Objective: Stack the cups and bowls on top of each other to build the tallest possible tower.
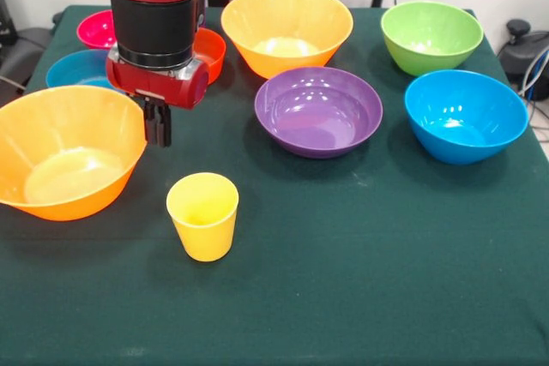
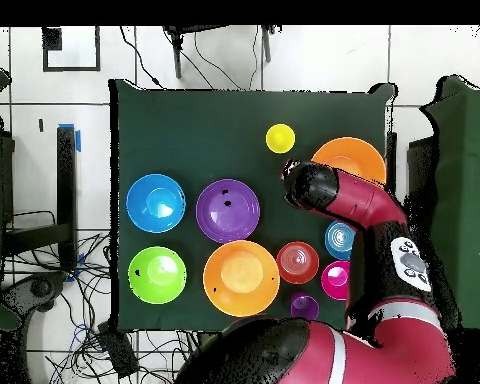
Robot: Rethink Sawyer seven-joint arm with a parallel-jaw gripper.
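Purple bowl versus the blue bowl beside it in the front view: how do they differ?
The purple bowl is wider and shallower; the blue bowl is narrower with deeper, steeper walls. The purple bowl sits mid-table, while the blue bowl sits near the table's edge by the green bowl. Both are glossy, upright and empty.

No readable text, label, brand, number or sign showed in either view. The glossy plastic bowls, the opaque yellow plastic cup (image 1: 202,215) and the dark green tablecloth (image 1: 360,263) carried no print. The red and black robot arm (image 1: 156,15) bore no legible marking in the front view; in the overhead view a small pale panel with dark dots (image 2: 413,262) sat on it, but nothing on it could be read.
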